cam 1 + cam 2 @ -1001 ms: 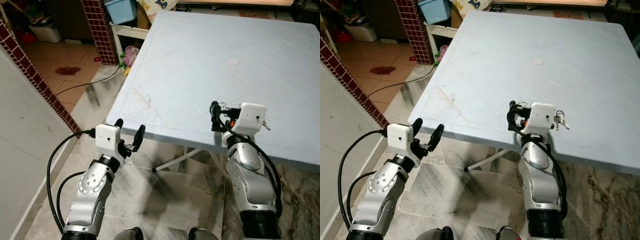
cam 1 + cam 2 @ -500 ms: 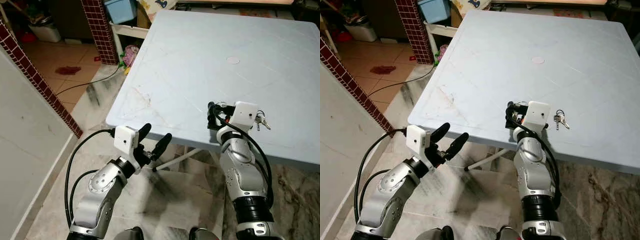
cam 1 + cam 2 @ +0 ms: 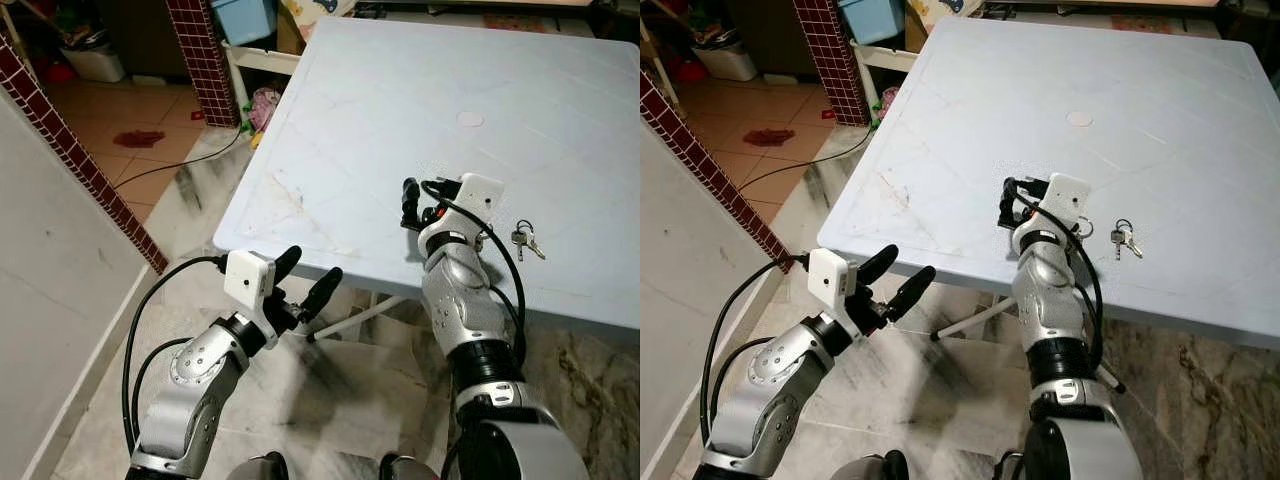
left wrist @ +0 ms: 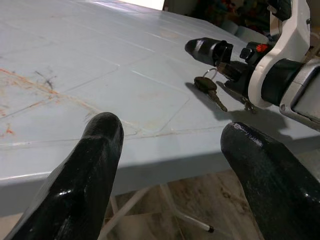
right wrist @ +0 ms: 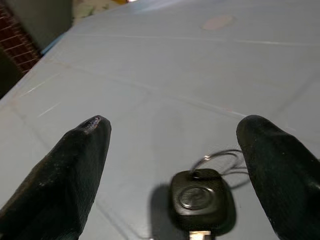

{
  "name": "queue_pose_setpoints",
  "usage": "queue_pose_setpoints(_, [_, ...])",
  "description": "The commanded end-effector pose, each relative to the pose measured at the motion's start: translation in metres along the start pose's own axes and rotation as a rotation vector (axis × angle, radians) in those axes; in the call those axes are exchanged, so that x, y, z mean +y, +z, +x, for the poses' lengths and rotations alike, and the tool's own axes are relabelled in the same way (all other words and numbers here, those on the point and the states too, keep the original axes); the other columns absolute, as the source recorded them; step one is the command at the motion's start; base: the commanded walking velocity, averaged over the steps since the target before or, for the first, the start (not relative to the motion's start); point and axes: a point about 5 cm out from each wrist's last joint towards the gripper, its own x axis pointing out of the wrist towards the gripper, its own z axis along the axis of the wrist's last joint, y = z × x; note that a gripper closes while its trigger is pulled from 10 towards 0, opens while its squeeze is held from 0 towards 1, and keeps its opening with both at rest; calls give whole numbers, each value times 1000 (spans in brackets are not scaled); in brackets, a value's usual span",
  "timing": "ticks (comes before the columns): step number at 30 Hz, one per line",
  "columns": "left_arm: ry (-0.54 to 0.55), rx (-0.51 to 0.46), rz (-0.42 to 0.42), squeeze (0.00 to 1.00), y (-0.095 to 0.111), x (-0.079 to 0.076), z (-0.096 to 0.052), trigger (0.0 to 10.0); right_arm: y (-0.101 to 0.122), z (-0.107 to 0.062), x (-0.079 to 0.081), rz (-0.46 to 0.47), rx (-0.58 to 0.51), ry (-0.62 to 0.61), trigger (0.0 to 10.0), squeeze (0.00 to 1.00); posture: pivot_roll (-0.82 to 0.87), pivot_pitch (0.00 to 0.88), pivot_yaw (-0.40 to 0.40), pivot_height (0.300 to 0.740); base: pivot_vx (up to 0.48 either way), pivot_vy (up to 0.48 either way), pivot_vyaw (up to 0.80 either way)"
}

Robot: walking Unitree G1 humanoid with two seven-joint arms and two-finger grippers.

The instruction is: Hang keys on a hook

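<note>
A small bunch of silver keys [image 3: 525,240] lies on the pale blue table [image 3: 380,120] near its front edge. My right gripper [image 3: 428,200] hovers just left of them, low over the table and open. Its wrist view shows a black-headed key [image 5: 202,199] on a ring lying flat on the table between the spread fingers [image 5: 65,170], untouched. That key [image 4: 205,84] also appears in the left wrist view, under the right gripper. My left gripper [image 3: 308,280] is open and holds nothing, out in front of the table's edge and above it.
A white wall with a red brick edge [image 3: 70,160] runs along my left. Behind the table's far left corner stand a brick pillar [image 3: 205,55], a blue bin [image 3: 245,20] and a white tub [image 3: 95,62]. A black cable [image 3: 170,172] crosses the floor. Table legs [image 3: 350,318] stand underneath.
My right gripper has swung left and farther over the table, away from the silver keys. The left arm came in toward the table edge a second ago and has since held still.
</note>
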Motion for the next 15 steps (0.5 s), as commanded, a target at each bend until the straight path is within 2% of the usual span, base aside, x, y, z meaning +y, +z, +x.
queue_pose_setpoints(1, [2, 7, 7, 0, 0, 0, -4, 10000, -2, 2, 1, 41, 11, -22, 10000, 0, 21, 171, 71, 740, 0, 0, 0])
queue_pose_setpoints(3, [5, 7, 7, 0, 1, 0, -4, 10000, -3, 2, 2, 35, 10, -20, 10000, 0, 21, 173, 70, 740, 0, 0, 0])
queue_pose_setpoints(4, [5, 7, 7, 0, 1, 0, -4, 10000, -4, 2, 2, 42, 12, -19, 5451, 0, 22, 172, 69, 740, 0, 0, 0])
queue_pose_setpoints(5, [5, 7, 7, 0, 1, 0, -4, 10000, -4, 2, 2, 47, 13, -18, 5451, 0, 22, 172, 69, 740, 0, 0, 0])
queue_pose_setpoints(6, [6, 7, 7, 0, 1, 0, -4, 10000, -5, 2, 2, 51, 17, -22, 431, 0, 21, 173, 69, 740, 0, 0, 0])
queue_pose_setpoints(7, [6, 7, 8, 0, 0, 0, -4, 10000, -7, 2, 2, 63, 23, -28, 0, 0, 18, 173, 68, 740, 0, 0, 0])
queue_pose_setpoints(15, [1, 10, 7, 0, -1, -1, -4, 10000, -6, 6, 0, 117, 32, -50, 0, 0, 11, 175, 68, 740, 0, 0, 0])
